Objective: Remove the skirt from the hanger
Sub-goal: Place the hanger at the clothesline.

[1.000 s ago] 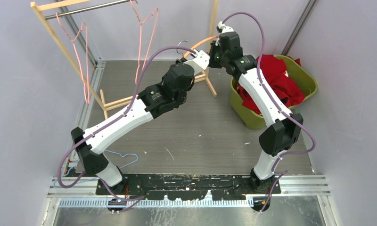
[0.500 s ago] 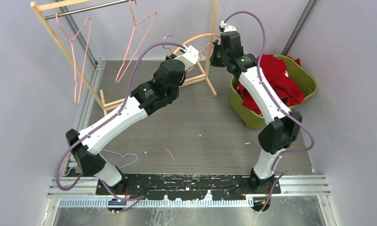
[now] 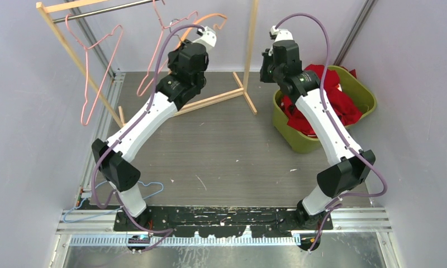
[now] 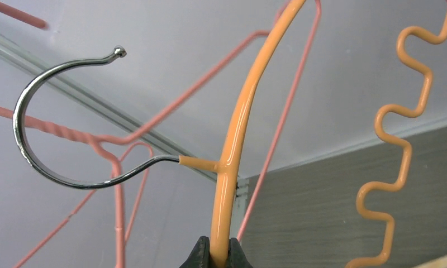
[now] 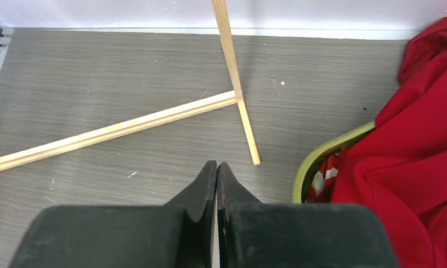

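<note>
Orange hanger (image 4: 239,117) held up, skirt (image 5: 417,139) in the bin (image 3: 299,144)
Left gripper (image 4: 217,258) clamped on the hanger's bar, its chrome hook (image 4: 15,125) near pink hangers (image 4: 118,212); right gripper (image 5: 216,184) pinched shut on nothing, near the wooden rack (image 5: 228,61); red skirt heaped in the green bin.

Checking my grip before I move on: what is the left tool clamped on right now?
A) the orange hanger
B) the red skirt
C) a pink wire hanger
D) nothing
A: in the left wrist view the left tool is shut on the curved bar of the orange hanger.
</note>
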Motion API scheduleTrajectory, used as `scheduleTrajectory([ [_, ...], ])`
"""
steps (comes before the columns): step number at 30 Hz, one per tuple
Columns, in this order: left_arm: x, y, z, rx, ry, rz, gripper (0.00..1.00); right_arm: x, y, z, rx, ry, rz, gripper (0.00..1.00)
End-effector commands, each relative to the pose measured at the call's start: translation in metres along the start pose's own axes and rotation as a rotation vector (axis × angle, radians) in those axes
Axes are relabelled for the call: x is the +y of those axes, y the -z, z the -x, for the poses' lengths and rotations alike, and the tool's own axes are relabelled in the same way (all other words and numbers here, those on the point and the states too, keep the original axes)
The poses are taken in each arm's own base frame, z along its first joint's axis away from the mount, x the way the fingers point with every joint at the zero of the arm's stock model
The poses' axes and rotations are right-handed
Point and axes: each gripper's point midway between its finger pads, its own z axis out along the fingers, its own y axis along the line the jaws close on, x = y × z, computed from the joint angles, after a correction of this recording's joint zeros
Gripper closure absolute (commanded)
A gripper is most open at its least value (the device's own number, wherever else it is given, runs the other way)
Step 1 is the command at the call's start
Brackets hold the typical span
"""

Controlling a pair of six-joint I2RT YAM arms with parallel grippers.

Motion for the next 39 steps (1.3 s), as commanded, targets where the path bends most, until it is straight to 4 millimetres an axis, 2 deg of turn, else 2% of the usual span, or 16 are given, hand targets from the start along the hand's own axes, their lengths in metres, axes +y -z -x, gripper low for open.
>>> scheduleTrajectory([
  [1,0.055,0.014,0.042,-0.096,0.187,0.113,1.00,-0.004,0.014,0.016,-0.054,0.019,-0.011,0.94],
  [7,0.055,0.021,0.055,-0.131,0.212,0.103,1.00,-0.001,0.009,0.015,-0.048,0.009,0.003,0.95],
  [15,0.068,0.013,0.083,-0.179,0.252,0.145,1.00,0.000,0.006,0.012,-0.040,0.010,0.007,0.95],
  [24,0.065,-0.005,0.089,-0.165,0.282,0.166,1.00,-0.001,0.006,0.010,-0.037,0.017,0.001,0.95],
  [35,0.077,-0.031,0.090,-0.155,0.340,0.221,1.00,-0.001,0.003,0.008,-0.030,0.021,0.003,0.95],
  [39,0.060,-0.039,0.084,-0.137,0.317,0.194,1.00,-0.003,0.002,0.008,-0.032,0.027,-0.005,0.95],
])
